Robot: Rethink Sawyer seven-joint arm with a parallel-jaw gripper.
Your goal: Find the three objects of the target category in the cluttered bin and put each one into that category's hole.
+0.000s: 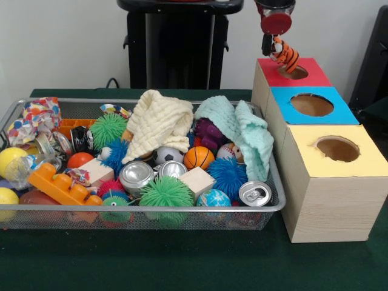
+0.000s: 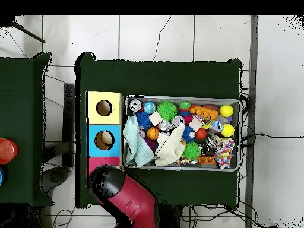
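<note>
My gripper [image 1: 274,43] hangs at the top right of the front view, shut on the orange, black-striped tiger plush [image 1: 285,55]. The plush dangles just above the round hole [image 1: 295,73] in the red surround, at the far end of the pale wooden box [image 1: 327,203]. In the overhead view my red arm [image 2: 122,195] covers the red surround and the gripper. The wire mesh bin [image 1: 276,203] lies left of the box, full of toys; it also shows in the overhead view [image 2: 178,97]. A tan bear-like plush shows in the blue-surround hole in the overhead view.
A cream cloth [image 1: 159,121] and a mint cloth [image 1: 245,127] lie over the bin's toys. Around them are spiky balls, small sports balls, cans [image 1: 254,193] and an orange block [image 1: 60,185]. The blue-surround hole [image 1: 311,104] and yellow-surround hole [image 1: 337,148] sit nearer the camera.
</note>
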